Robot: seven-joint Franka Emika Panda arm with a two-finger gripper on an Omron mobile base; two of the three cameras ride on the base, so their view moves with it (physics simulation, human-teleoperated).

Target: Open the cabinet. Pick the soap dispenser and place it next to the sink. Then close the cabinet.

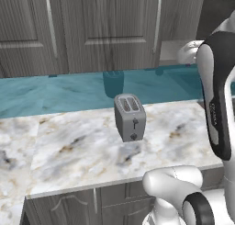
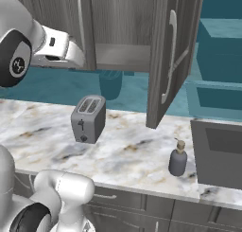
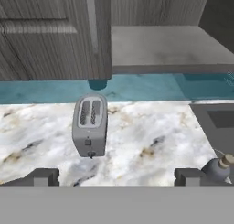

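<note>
jaws stand wide apart, nothing between them; gripper (image 3: 116, 176) hovers over the counter's (image 2: 132, 155) front edge. soap dispenser (image 2: 178, 159) stands near that edge, just beside the sink (image 2: 218, 153). farther back, the cabinet (image 2: 124, 30) door (image 2: 169, 51) hangs open; swinging to shut it would clear the toaster (image 2: 88, 118).

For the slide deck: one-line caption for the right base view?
Cabinet door open, soap dispenser standing on the marble counter beside the sink, toaster to its left.
</note>
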